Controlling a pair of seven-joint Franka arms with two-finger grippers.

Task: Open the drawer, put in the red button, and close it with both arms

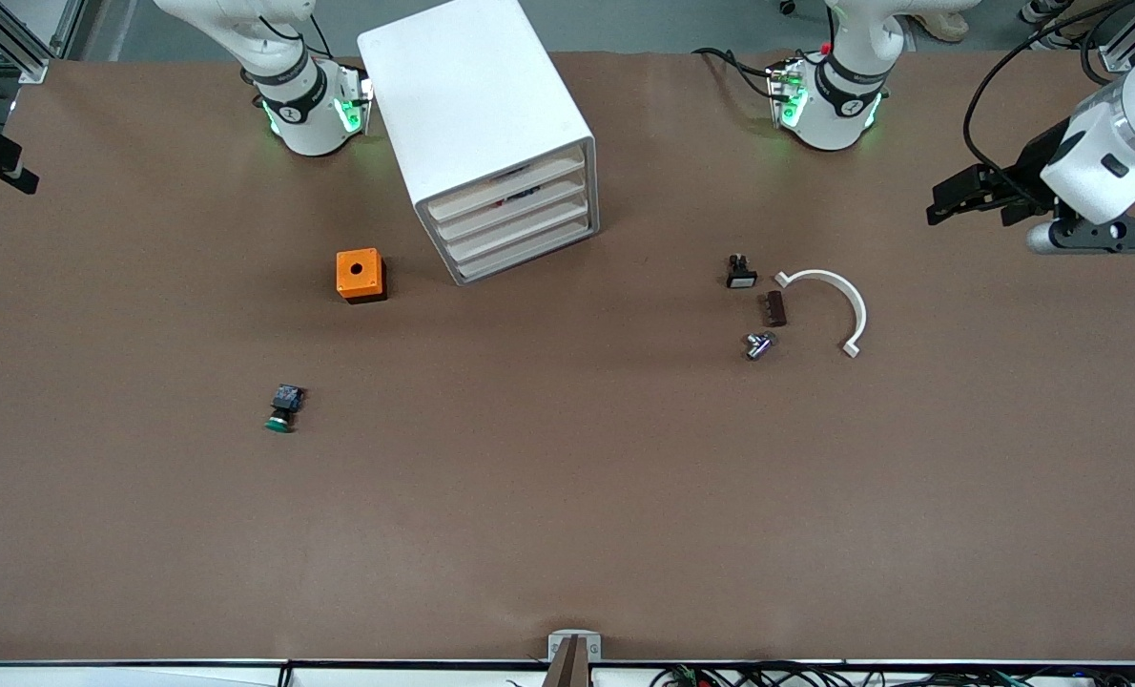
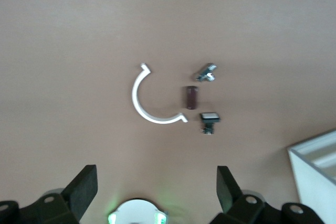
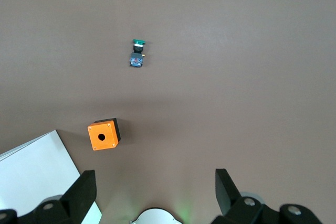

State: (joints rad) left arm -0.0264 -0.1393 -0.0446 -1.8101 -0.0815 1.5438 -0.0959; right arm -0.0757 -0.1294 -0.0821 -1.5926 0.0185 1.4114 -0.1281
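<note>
The left gripper (image 2: 156,195) hangs high in the air with its fingers (image 2: 84,186) spread wide and nothing between them, over the left arm's end of the table (image 1: 567,496). Below it lie a white curved bracket (image 2: 144,103), a small brown block (image 2: 190,97), a little metal fitting (image 2: 207,72) and a small white-capped switch (image 2: 209,119), all close together but apart.

The right gripper (image 3: 156,192) is also up in the air, fingers (image 3: 83,190) spread and empty (it shows also at the left edge of the front view), above the right arm's end of the table. Under it sits the orange box (image 3: 103,135) with a hole, beside the white cabinet (image 1: 484,134), and the green-capped button (image 1: 283,408) lies nearer the front camera.

The cabinet's four drawers (image 1: 520,221) are all pushed in. The red button is not visible on the table in any view.
</note>
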